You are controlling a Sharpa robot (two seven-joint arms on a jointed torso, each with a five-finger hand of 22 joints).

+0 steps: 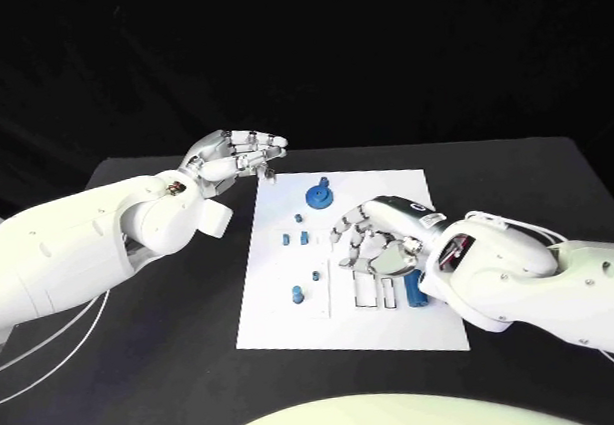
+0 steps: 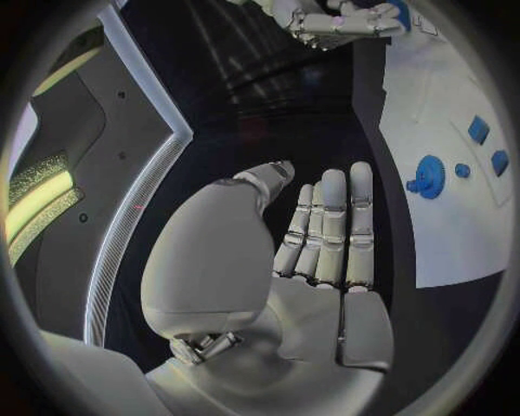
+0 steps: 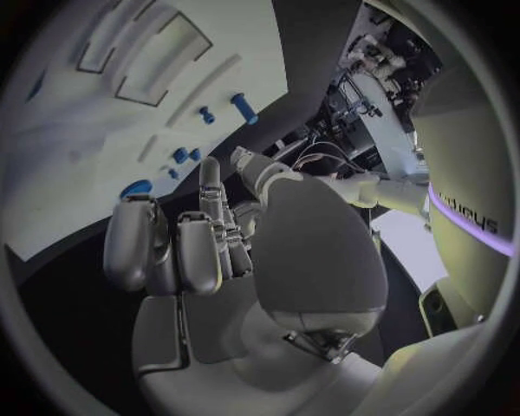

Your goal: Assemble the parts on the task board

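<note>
The white task board (image 1: 349, 319) lies in the middle of the black table. On it are a blue gear (image 1: 317, 191), several small blue parts (image 1: 295, 239) and a blue piece (image 1: 417, 289) beside the cut-out slots. My right hand (image 1: 371, 235) hovers over the board's centre with its fingers curled and nothing in them. My left hand (image 1: 237, 156) is raised off the board's far left corner, empty. In the left wrist view the left hand's fingers (image 2: 330, 230) are stretched out beside the board (image 2: 455, 243) and the gear (image 2: 430, 176).
The black table (image 1: 161, 356) extends around the board on all sides. In the right wrist view the right hand (image 3: 206, 251) is loosely curled above the board (image 3: 87, 147) and its small blue parts (image 3: 243, 107).
</note>
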